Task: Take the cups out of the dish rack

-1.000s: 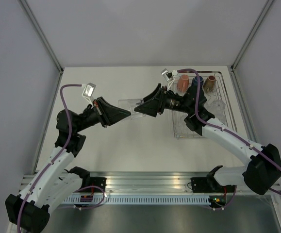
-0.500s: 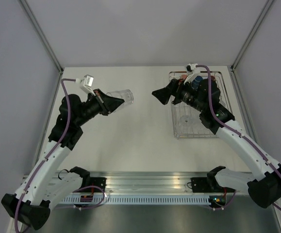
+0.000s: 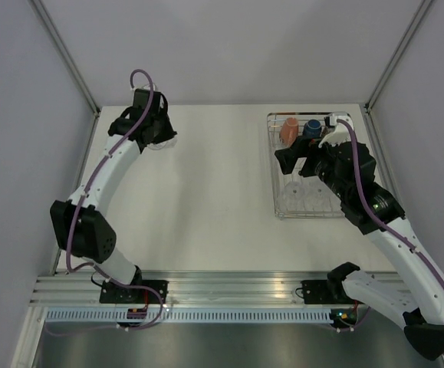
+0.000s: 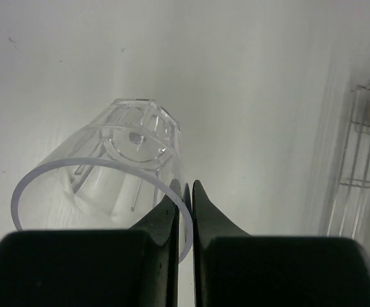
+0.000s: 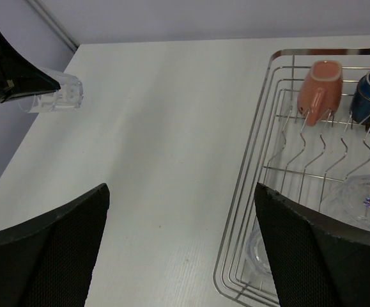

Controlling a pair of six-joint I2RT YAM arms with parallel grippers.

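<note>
Against the white table (image 4: 248, 77), left fingers (image 4: 163, 224) hide part of the tumbler (image 4: 111, 169).

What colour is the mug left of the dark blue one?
The mug is salmon-orange; clearest in right wrist view.

I work in a lab test cell, not a kitchen. My left arm (image 3: 106, 172) and right arm (image 3: 394, 230) are bolted to an aluminium rail (image 3: 229, 285) at the edge of a plain white table (image 3: 206, 215). Grey walls (image 3: 229, 46) set in metal frame posts (image 3: 67, 57) box it in. Purple cables (image 3: 93, 182) run along my arms. The wire rack (image 3: 277, 201) of cups (image 3: 289, 130) and the tumbler are the only household things here.
</note>
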